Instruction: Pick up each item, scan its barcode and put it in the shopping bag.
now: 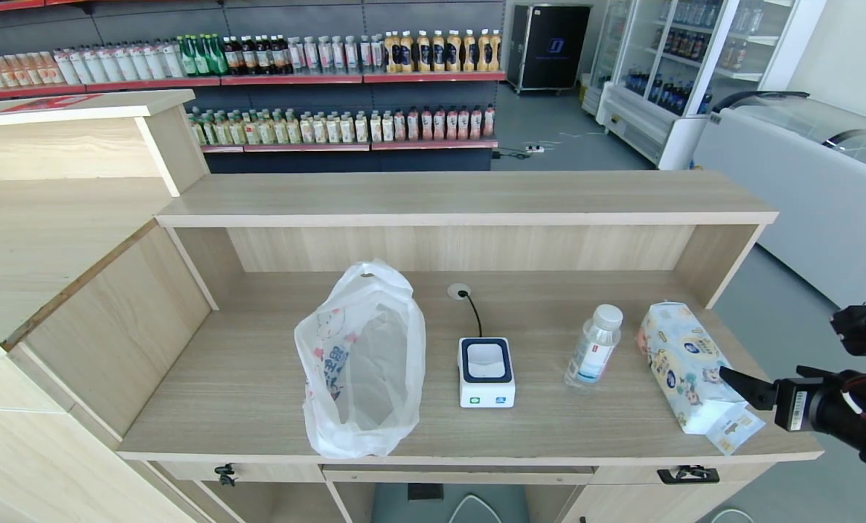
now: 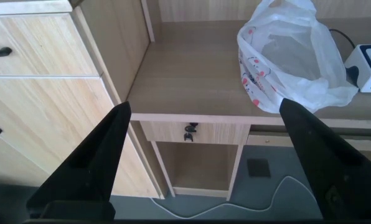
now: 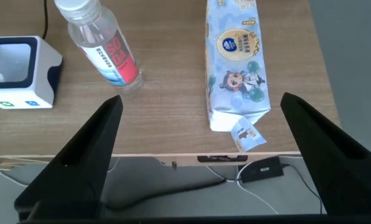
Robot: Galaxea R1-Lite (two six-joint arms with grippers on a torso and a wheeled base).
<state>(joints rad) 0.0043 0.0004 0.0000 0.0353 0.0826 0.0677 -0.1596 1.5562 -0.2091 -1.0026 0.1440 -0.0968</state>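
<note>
As the right gripper (image 3: pixel 201 101) hangs beside the tissue pack (image 3: pixel 235 68), its fingers (left gripper's (image 2: pixel 204 104) too) stand apart.

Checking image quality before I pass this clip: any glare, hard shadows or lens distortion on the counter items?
Head view: even light, faint soft shadows by the clear plastic water bottle and translucent white shopping bag; wooden counter edges look straight. Right wrist view: pale sheen on the window of the white box-shaped scanner; blue-printed tissue pack evenly lit.

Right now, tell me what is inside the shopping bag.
Through the thin plastic of the shopping bag nothing shows inside; the bottle and tissue pack sit outside it. Its crumpled folds hide the bottom.
</note>
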